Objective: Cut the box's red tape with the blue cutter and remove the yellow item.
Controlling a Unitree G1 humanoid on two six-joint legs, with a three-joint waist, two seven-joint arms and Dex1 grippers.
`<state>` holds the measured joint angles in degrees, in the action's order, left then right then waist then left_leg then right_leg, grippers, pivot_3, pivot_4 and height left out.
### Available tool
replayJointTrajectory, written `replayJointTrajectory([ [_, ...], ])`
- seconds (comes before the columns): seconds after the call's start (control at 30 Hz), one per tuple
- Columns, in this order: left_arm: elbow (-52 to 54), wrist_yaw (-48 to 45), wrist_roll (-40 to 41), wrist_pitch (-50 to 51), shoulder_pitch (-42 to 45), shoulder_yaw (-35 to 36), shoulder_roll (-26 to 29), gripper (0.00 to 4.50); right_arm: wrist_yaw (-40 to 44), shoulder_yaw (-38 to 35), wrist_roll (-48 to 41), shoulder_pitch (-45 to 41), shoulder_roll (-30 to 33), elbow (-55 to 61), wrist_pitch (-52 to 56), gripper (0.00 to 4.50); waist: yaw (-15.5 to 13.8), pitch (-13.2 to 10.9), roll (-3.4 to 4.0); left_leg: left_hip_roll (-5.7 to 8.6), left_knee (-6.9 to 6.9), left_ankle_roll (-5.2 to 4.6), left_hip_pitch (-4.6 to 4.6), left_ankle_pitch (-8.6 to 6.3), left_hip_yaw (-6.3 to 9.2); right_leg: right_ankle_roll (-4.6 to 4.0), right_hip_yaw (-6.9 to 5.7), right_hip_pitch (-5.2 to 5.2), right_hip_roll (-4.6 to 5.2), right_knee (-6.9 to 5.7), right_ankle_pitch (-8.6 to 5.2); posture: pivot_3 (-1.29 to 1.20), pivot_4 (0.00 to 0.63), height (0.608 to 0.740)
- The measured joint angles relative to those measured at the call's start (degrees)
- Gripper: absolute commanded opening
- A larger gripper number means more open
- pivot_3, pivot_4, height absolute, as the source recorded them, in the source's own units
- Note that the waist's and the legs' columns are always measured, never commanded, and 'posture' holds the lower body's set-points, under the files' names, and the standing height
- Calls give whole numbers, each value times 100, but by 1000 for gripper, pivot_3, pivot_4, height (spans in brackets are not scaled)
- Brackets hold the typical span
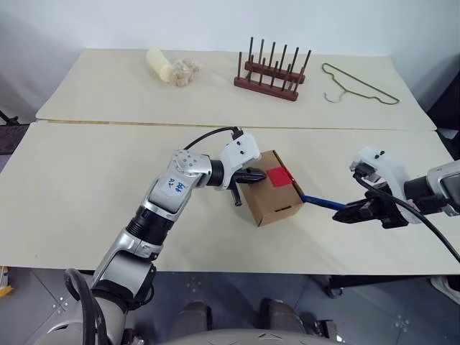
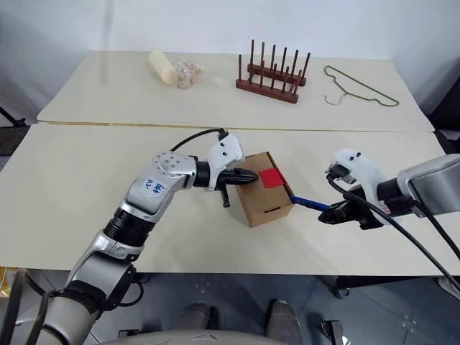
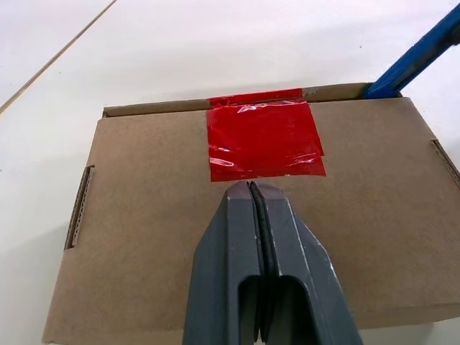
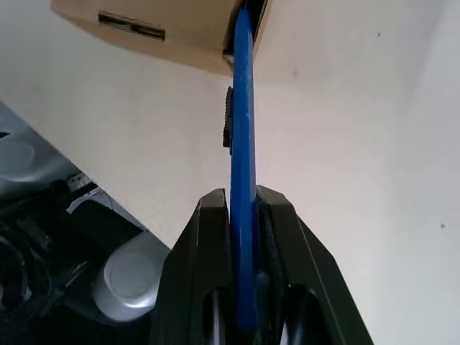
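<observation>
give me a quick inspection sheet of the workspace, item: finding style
surface: two pale tables set edge to edge, a seam between them
box: brown box on the near table, flaps closed
red tape: red tape slit along the top flap's edge
blue cutter: blue cutter reaching to the box's right edge
yellow item: nothing seen
clutter: on the far table, cream roll beside small beige lumps, wooden peg rack, wire hanger
grippers: left gripper shut, tips on the box top beside the tape; right gripper shut on the blue cutter
cables: black cable along each wrist
surroundings: grey floor, white wall
</observation>
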<state>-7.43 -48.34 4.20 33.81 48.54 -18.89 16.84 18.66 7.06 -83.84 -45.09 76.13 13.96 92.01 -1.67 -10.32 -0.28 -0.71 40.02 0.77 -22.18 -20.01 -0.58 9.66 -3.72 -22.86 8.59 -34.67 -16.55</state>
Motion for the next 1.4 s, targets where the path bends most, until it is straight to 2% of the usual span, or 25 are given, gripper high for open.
replayJointTrajectory([
  [0.1, 44, 5, 3, 2, -40, 8, 5, 0, 133, -123, -64, -49, 149, -166, 23, 151, 0, 0, 0, 0, 0, -1, -1, 0, -1, 0, 0, 0, 0, 2, 0, 0, 150, 740],
  [0.27, 250, -154, 87, -40, -230, 66, 173, 0, 1160, -815, 260, -92, 699, -121, -140, 151, 7, 2, 2, -3, -6, -2, -1, -2, -1, -1, 0, 0, -2, 9, -1, 0, 150, 740],
  [0.43, 369, -607, 272, -607, -500, 273, 601, 0, 1572, -1451, 1528, 1004, 604, -816, -1163, 151, 26, 6, -3, -2, 0, -4, 4, -3, -14, -3, 4, 2, 0, 6, 2, 0, 150, 740],
  [0.6, 289, -884, 553, -967, -705, 616, 758, 0, 1901, -1652, 2804, 1783, -309, -1596, -2686, 151, 28, 1, 2, -4, 1, -3, 2, -3, -14, -1, 3, -2, -2, 2, 4, 0, 150, 740],
  [0.7, 700, -1193, 994, -1005, -953, 997, 1126, 0, 1676, -1560, 3967, 1908, -1568, -2718, -4430, 151, 81, 2, -21, -5, -1, -1, 0, -1, -15, -1, 1, -2, -2, 6, 4, 0, 150, 740],
  [0.8, 908, -1247, 1125, -962, -1200, 1331, 1548, 0, 1503, -1224, 5039, 1929, -2362, -3704, -5780, 151, 94, -11, 42, -1, -3, 0, 0, -1, -19, 3, 4, -7, 2, 6, 6, 0, 150, 740],
  [0.9, 1010, -1230, 1144, -923, -1447, 1453, 1768, 0, 1538, -1249, 5572, 1687, -2612, -4225, -6760, 151, 135, -10, 50, -3, 2, 4, 2, 2, -19, 5, 3, -5, 0, 3, 7, 0, 150, 740],
  [0.97, 1187, -1200, 1161, -882, -1746, 1565, 1951, 0, 1704, -1321, 5792, 1576, -2777, -4572, -7322, 873, 176, -10, 51, -5, -4, 5, 5, 2, -17, 4, 3, -3, -2, 3, 7, 0, 150, 740],
  [1.07, 1398, -1090, 1166, -809, -2198, 1741, 2183, 0, 2113, -1328, 6007, 1631, -2814, -4861, -7615, 1764, 178, -11, 52, -5, -7, 5, 5, 2, -16, 4, 2, -3, -1, 6, 7, 0, 150, 740],
  [1.2, 1795, -927, 1233, -684, -2612, 1885, 2234, 0, 2564, -1510, 6166, 1705, -2721, -4854, -8186, 3153, 166, -11, 53, -4, -4, 5, 3, 2, -15, 4, 3, -1, 0, 7, 7, 0, 150, 740],
  [1.33, 2091, -665, 1321, -509, -3007, 1942, 2196, 0, 3515, -2020, 5788, 1796, -2327, -4259, -8143, 3153, 169, -14, 58, -7, -3, 5, 6, 2, -16, 4, 3, 0, -1, 4, 7, 0, 150, 740],
  [1.4, 2186, -522, 1350, -437, -3031, 1976, 2149, 0, 3852, -2134, 5529, 1793, -2225, -3813, -7726, 2730, 168, -13, 57, -9, -2, 6, 14, 3, -15, 3, 2, 8, -3, 2, 7, 0, 150, 740],
])
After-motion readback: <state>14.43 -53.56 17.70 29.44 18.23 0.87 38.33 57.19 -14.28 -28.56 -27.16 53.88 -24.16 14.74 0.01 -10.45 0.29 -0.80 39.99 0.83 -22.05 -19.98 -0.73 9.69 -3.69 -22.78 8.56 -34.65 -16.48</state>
